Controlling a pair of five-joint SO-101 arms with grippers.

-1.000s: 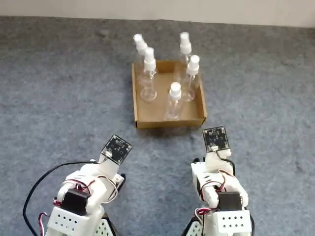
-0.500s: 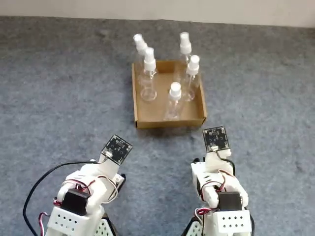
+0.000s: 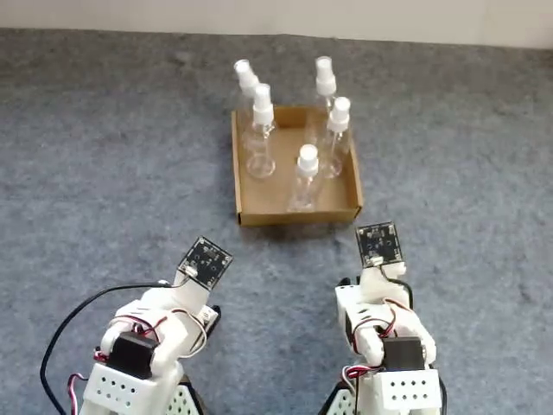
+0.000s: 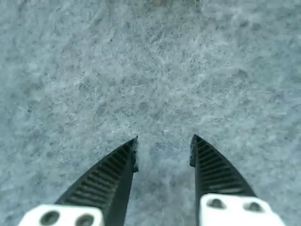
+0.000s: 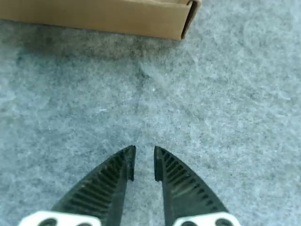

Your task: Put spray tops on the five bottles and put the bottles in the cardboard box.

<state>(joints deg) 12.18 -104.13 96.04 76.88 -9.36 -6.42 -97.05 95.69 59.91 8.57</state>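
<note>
Left fingers (image 4: pixel 109 181) apart, right fingers (image 5: pixel 107 181) barely; 5 bottles (image 3: pixel 306 180) in cardboard box (image 3: pixel 298 213) ahead.

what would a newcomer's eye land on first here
Five clear bottles with white spray tops stand clustered in the cardboard box, at the middle of the grey felt table. The left gripper and right gripper hang empty over bare felt on the near side, short of the box.

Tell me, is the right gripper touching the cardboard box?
Apart. The right wrist view shows bare grey carpet between the right gripper and the cardboard box.
</note>
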